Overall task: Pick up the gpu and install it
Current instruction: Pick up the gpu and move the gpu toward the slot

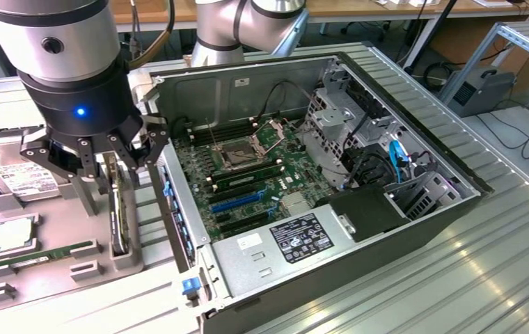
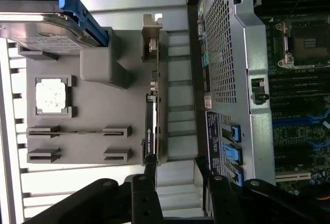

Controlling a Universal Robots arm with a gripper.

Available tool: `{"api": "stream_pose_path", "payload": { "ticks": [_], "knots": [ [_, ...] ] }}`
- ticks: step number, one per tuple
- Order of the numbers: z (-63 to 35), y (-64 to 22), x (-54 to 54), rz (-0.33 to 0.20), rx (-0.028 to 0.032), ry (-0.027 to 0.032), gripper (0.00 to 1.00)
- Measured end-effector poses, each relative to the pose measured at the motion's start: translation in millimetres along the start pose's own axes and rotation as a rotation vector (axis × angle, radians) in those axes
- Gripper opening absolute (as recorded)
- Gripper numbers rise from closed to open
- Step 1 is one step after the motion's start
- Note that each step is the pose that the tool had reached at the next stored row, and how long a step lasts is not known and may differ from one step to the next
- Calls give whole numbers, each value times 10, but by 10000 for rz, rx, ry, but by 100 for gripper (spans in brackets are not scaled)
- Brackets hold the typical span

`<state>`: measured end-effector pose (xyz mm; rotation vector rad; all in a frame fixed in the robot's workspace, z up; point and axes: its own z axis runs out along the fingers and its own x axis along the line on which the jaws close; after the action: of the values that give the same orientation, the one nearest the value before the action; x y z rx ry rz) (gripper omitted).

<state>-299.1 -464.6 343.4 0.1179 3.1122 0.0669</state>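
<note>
The gpu [image 1: 116, 216] is a thin dark card standing on its edge in a slot of the grey holder tray [image 1: 60, 278], beside the open computer case. In the wrist view the gpu [image 2: 149, 128] runs lengthwise, with its silvery bracket [image 2: 151, 38] at the end farthest from me. My gripper [image 1: 106, 170] hangs open just above the card. One black finger [image 2: 147, 183] lines up with the card's near end and the other finger [image 2: 209, 183] sits towards the case wall. My gripper [image 2: 178, 183] holds nothing.
The tray also holds a hard drive [image 1: 14, 177] with a blue rail, a CPU [image 1: 14, 236] and a green RAM stick [image 1: 37, 256]. The open case [image 1: 385, 229] lies at the exterior view's right, with its motherboard [image 1: 246, 174] and blue slots [image 1: 232, 202] exposed.
</note>
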Motion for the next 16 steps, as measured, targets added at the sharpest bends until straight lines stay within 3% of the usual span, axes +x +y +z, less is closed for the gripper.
{"api": "stream_pose_path", "payload": {
  "ticks": [16],
  "knots": [
    [38,-2,1,0,0,0,42]
  ]
}}
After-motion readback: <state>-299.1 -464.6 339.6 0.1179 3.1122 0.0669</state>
